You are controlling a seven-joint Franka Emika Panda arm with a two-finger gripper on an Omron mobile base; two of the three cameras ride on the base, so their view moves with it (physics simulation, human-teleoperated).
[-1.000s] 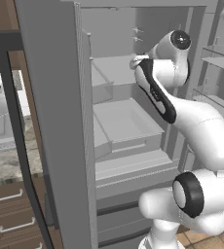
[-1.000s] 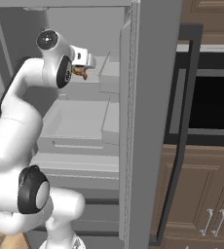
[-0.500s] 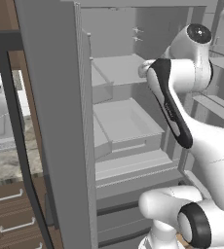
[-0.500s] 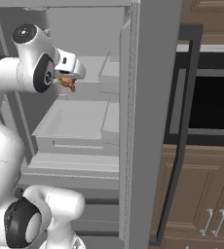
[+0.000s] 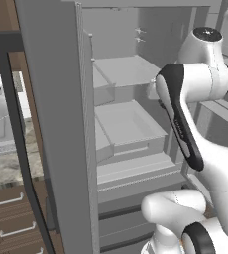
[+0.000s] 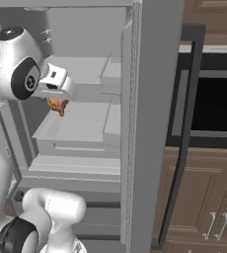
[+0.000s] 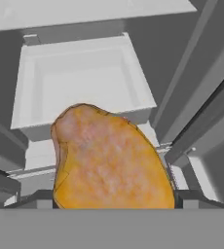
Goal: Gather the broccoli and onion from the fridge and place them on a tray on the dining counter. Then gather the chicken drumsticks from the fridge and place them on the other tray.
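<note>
Left base view: fridge [image 5: 61, 124] fills the frame with its doors swung open, pale shelves and a bin in the centre, white arm rising from lower right with the wrist bent toward the shelves at centre right; the hand itself is hidden behind the forearm here so jaw state can't be read from this side. Right base view: gripper [image 6: 61, 99] sits at left centre, just in front of the open fridge interior, and a small golden-orange piece hangs right under it, which reads as one of the chicken drumsticks [image 6: 57, 105]; it looks carried, clear of the shelf behind it. Hand view: the drumstick takes the lower centre of the frame, plump orange-brown body right up against the camera, with a white fridge bin in the upper centre behind it and grey fridge walls on the right; fingertips show on either side of the meat, and the jaws appear clamped wide around the drumstick's thick end. Judgement: this is the second half of the task, a drumstick picked from the fridge and on its way out. Next move calls for pulling the hand clear of the door edges without knocking the piece, then driving the base to the dining counter and setting it on the tray meant for the chicken; risk is the rounded meat slipping in such a wide grip
</note>
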